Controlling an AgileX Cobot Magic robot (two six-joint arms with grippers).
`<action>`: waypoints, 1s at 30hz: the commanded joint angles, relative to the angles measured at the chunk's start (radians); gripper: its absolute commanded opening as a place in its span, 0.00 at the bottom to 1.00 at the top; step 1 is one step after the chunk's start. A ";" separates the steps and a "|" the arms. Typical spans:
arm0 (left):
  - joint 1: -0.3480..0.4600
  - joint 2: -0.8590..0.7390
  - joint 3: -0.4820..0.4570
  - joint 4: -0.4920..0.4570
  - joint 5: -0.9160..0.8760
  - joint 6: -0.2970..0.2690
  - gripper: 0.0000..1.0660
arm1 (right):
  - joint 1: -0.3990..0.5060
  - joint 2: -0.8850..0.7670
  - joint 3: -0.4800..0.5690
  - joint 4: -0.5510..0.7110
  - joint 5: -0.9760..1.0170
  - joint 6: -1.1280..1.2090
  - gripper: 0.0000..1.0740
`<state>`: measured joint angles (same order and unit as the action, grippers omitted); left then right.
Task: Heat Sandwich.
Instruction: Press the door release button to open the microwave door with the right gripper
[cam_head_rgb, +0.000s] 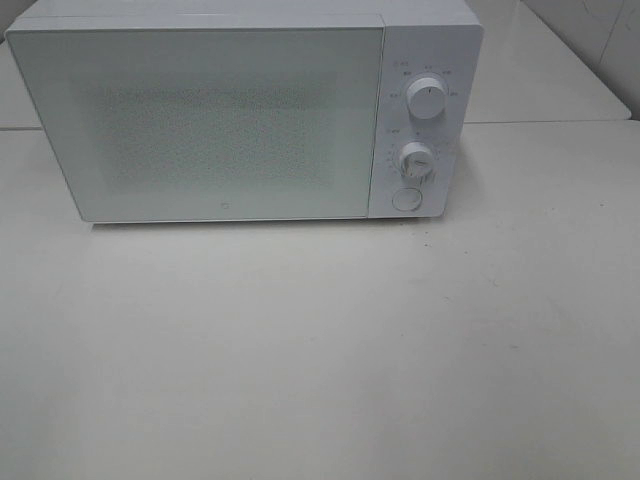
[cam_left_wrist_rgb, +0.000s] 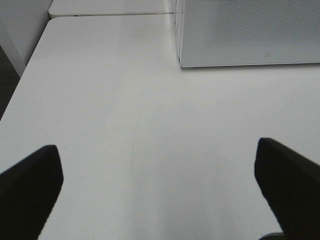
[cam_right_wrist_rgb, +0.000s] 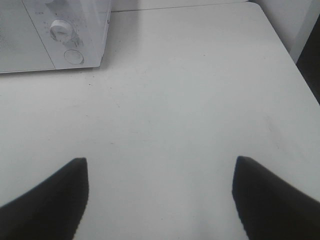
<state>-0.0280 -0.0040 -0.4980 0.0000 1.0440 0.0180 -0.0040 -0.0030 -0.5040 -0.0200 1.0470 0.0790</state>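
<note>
Microwave (cam_head_rgb: 430, 40), 12 o'clock on table (cam_head_rgb: 300, 350): white casing, smooth, plastic-looking, slight sheen. Door (cam_head_rgb: 200, 125) is a glossy pale panel with a fine dotted mesh pattern. Upper knob (cam_head_rgb: 427, 101) and lower knob (cam_head_rgb: 417, 160), 3 o'clock of door, are smooth white plastic. Table is white, smooth, satin, with faint scuffs and specks. Left gripper (cam_left_wrist_rgb: 156, 146) and right gripper (cam_right_wrist_rgb: 161, 159) are matt black, material unclear.

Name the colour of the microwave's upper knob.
White, like the microwave itself; the knob shows best in the exterior high view.
</note>
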 joint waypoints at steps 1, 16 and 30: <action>0.006 -0.027 0.003 -0.008 -0.015 -0.001 0.95 | -0.007 -0.028 0.000 -0.006 -0.010 -0.017 0.71; 0.006 -0.027 0.003 -0.008 -0.015 -0.001 0.95 | -0.007 0.031 -0.037 0.003 -0.136 -0.019 0.71; 0.006 -0.027 0.003 -0.008 -0.015 -0.001 0.95 | -0.007 0.330 -0.036 0.002 -0.469 -0.019 0.71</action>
<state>-0.0280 -0.0040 -0.4980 0.0000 1.0440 0.0180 -0.0040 0.2850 -0.5350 -0.0200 0.6630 0.0720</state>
